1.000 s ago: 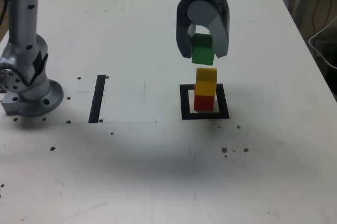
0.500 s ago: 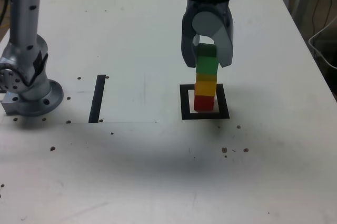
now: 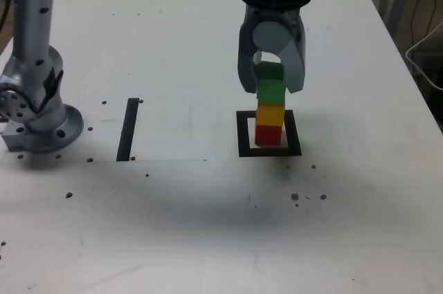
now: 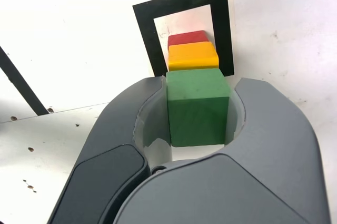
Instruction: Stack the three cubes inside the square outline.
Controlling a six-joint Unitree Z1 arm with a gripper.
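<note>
My gripper (image 4: 199, 109) is clamped on the green cube (image 4: 197, 107), one jaw flat against each side face; no gap shows at either side in the wrist view. In the exterior view the gripper (image 3: 270, 86) hangs at upper centre of the frame with the green cube (image 3: 270, 85) between the jaws.

Green cube: sits directly on the yellow cube (image 3: 270, 113), edges roughly flush, which sits on the red cube (image 3: 268, 133). From the wrist view the yellow cube (image 4: 192, 56) and red cube (image 4: 188, 38) line up just beyond the green one, with little visible offset.

The stack stands in the white centre of the outline (image 3: 243, 135), right of centre in the exterior frame. The wrist view shows the outline (image 4: 142, 29) framing the red cube with white margin on both sides.

Handling, my judgement: the cubes look solid, rigid and light, with matte faces that should not slip much. Opposed side faces, gripped about mid-height, are the right hold; that is where my jaws sit. Nothing fragile, but the tower is narrow and tall, so a sideways nudge could topple it. Release should be a straight opening with no drag, then a vertical lift.

Farther off: the stripe (image 3: 128, 129) lies left of centre, well apart from the stack. The arm base (image 3: 38, 117) stands at the left edge. The table (image 3: 173, 45) is white, speckled with small dark marks.
</note>
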